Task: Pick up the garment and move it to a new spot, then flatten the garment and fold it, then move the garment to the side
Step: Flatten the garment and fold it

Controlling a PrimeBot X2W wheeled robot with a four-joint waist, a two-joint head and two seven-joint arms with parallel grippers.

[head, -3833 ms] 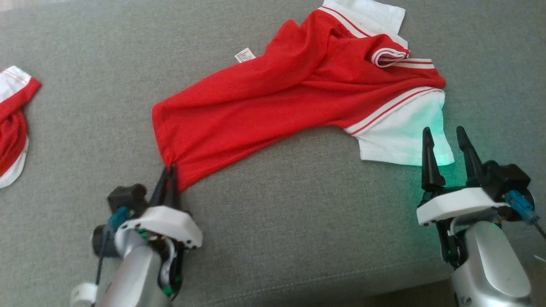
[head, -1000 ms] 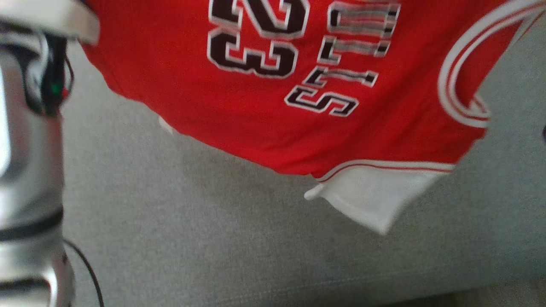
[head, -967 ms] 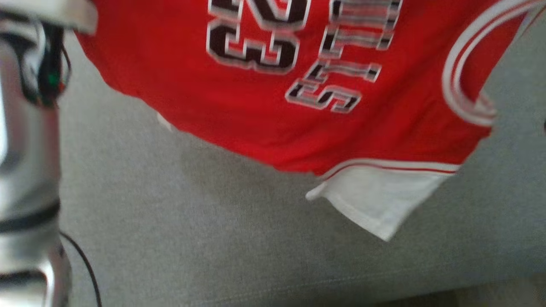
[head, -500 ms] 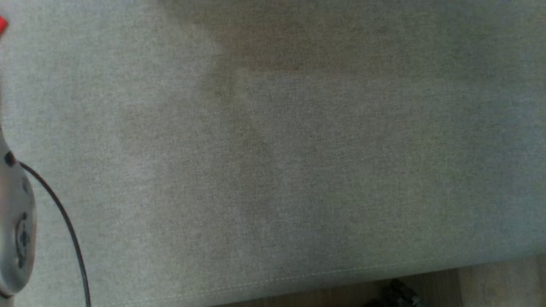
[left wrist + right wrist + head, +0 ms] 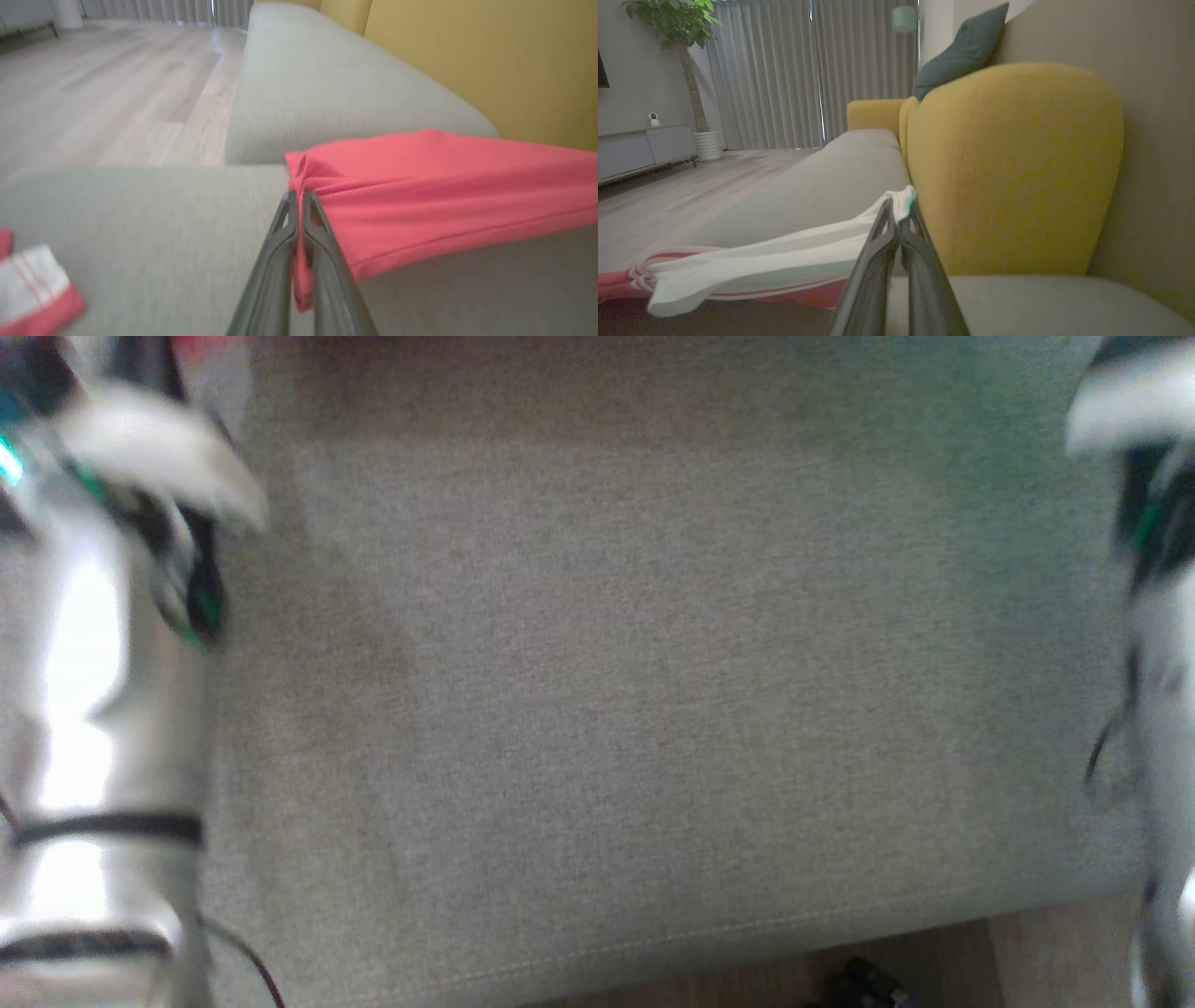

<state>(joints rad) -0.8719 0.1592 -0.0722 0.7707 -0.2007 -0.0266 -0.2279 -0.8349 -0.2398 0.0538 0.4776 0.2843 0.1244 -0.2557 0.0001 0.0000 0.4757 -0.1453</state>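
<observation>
Grey seat (image 5: 597, 709) is stretching wide, wood floor (image 5: 117, 84) running alongside. A yellow backrest (image 5: 1013, 168) is rising behind it, a dark cushion (image 5: 962, 56) leaning on top. Far off, curtains (image 5: 784, 70) are hanging beside a plant (image 5: 672, 18) standing in a white pot (image 5: 707, 144), next to a low cabinet (image 5: 640, 149).

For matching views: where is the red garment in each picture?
Head view: a blurred red sliver, probably the garment, at top left.
Left wrist view: centre to right, corner pinched by the left gripper.
Right wrist view: lower left, white sleeve in the right gripper.
Shared landmark: grey sofa seat.
</observation>
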